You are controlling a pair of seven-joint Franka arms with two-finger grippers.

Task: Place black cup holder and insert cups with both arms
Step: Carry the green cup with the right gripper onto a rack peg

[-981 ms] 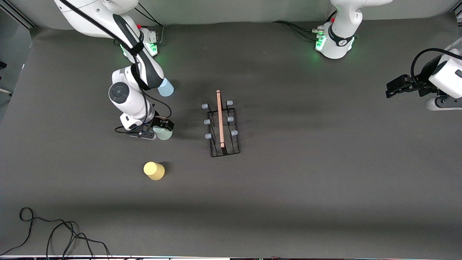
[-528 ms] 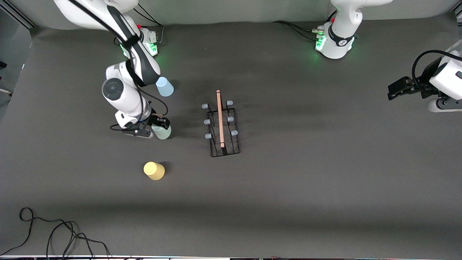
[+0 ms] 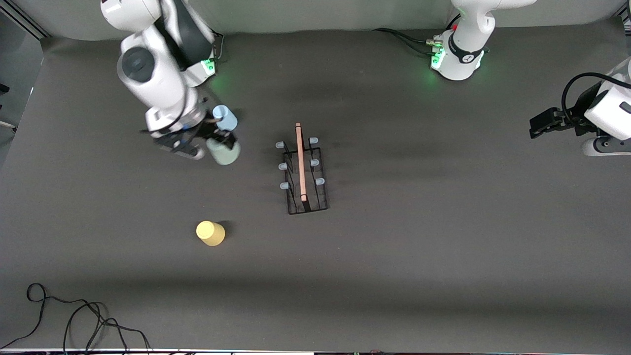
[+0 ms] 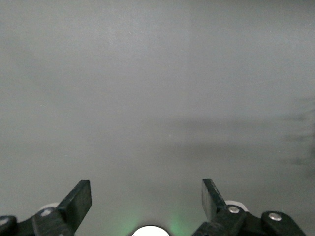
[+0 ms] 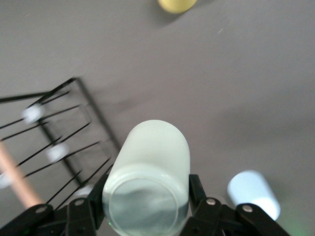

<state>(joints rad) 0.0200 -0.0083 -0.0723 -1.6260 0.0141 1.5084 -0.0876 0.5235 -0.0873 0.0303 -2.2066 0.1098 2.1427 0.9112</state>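
The black cup holder (image 3: 304,175) stands mid-table, its wooden rod handle (image 3: 300,162) running lengthwise between pale-capped prongs; it also shows in the right wrist view (image 5: 59,142). My right gripper (image 3: 217,143) is shut on the pale grey-green cup (image 3: 224,152) and holds it in the air, upright, over the mat beside the light blue cup (image 3: 225,118). In the right wrist view the grey-green cup (image 5: 150,172) sits between both fingers. The yellow cup (image 3: 210,232) stands nearer the front camera. My left gripper (image 3: 537,124) waits open at the left arm's end of the table.
A black cable (image 3: 74,315) lies coiled at the table's front corner on the right arm's end. The two arm bases (image 3: 456,56) glow green along the table's back edge. Bare dark mat surrounds the holder.
My right gripper closed on the grey-green cup and lifted it off the mat, swinging it up toward the light blue cup. The left arm barely moved.
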